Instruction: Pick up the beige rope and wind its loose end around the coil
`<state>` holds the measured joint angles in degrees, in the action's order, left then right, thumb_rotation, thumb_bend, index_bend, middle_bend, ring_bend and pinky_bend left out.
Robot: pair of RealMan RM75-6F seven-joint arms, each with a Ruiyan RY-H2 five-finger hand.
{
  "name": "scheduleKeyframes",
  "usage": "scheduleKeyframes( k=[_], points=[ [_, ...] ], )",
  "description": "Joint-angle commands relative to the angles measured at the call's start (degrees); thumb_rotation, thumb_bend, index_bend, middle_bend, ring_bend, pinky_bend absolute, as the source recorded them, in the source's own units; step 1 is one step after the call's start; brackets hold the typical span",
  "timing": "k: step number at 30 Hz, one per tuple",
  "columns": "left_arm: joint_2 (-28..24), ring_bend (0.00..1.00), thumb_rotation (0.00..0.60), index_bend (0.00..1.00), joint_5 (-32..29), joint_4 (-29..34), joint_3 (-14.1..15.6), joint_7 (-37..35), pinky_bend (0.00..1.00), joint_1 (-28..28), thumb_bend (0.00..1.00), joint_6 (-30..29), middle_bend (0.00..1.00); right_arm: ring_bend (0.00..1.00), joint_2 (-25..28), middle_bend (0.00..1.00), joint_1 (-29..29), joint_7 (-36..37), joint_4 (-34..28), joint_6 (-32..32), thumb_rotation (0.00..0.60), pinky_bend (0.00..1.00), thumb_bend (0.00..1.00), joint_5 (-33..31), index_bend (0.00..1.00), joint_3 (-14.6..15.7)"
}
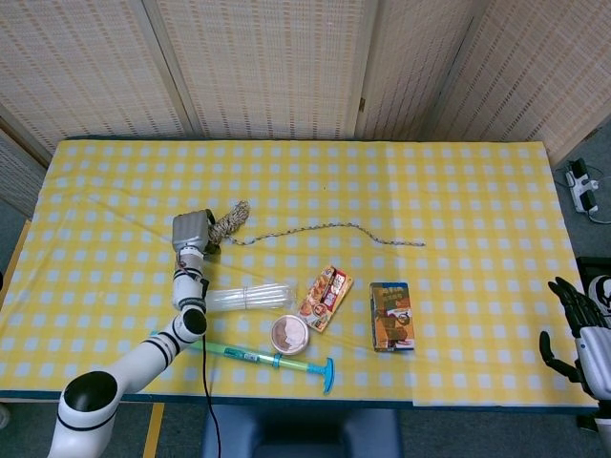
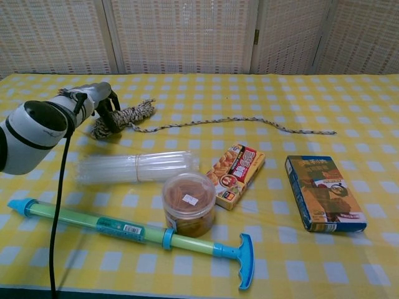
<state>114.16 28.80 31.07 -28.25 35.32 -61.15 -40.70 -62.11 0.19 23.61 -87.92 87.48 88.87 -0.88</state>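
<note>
One beige rope lies on the yellow checked counter, its coiled part at about 9 o'clock from the counter's middle. The left hand grips the coil; dark fingers are curled around its near end in the chest view. The coil's far end points toward 1 o'clock from the hand. The loose end trails off the coil toward 3 o'clock in a shallow wavy line, flat on the counter, ending well right of the middle.

At 6 o'clock from the coil, a clear plastic bundle lies crosswise, tied at its middle. At 3 o'clock from the bundle is a red snack pack, tilted. Just below that, a round tub with a brown lid stands upright, close to the pack. A green and blue pump lies along the near edge, handle at its 3 o'clock end, just beside the tub. A dark blue box lies flat at 3 o'clock from the snack pack, apart from it.

The right hand is off the counter at the 4 o'clock corner, fingers apart, holding nothing.
</note>
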Motion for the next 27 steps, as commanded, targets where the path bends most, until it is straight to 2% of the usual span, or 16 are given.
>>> scheduleKeyframes(
  k=[1,5,7,10,14,27],
  points=[
    [0.0,0.47,0.600,0.52,1.6,-0.5,0.5,-1.3,0.43,0.6,0.25,0.2,0.50,0.11,0.0,0.05,0.0,0.0,0.0,0.0,0.600,0.07,0.60,0.0,0.06,0.0],
    [-1.0,0.54,0.600,0.60,5.4,1.0,1.7,-4.8,0.60,1.8,0.26,0.6,0.59,0.11,-0.1,0.05,0.0,0.1,0.1,0.0,0.600,0.07,0.60,0.2,0.06,-0.1],
    [-2.1,0.57,0.600,0.63,8.6,3.0,3.0,-7.3,0.65,2.7,0.27,0.1,0.62,0.11,0.0,0.05,0.1,0.2,0.1,0.0,0.600,0.07,0.60,0.2,0.06,-0.1],
    [-4.9,0.58,0.600,0.65,16.0,8.6,5.8,-13.0,0.66,5.1,0.29,-2.1,0.63,0.11,0.2,0.05,0.4,-0.3,-0.2,-0.3,0.600,0.07,0.60,0.5,0.06,-0.1],
    [-9.0,0.58,0.600,0.65,22.5,16.3,8.1,-18.2,0.67,8.1,0.29,-5.2,0.64,0.11,0.7,0.05,1.4,-2.0,-1.3,-1.3,0.600,0.08,0.60,1.3,0.06,-0.1],
    [-25.2,0.59,0.600,0.65,32.8,45.3,12.0,-25.8,0.67,14.6,0.29,-8.8,0.64,0.11,1.9,0.06,6.6,-8.1,-5.4,-7.6,0.600,0.08,0.60,1.2,0.06,-1.6]
  ],
)
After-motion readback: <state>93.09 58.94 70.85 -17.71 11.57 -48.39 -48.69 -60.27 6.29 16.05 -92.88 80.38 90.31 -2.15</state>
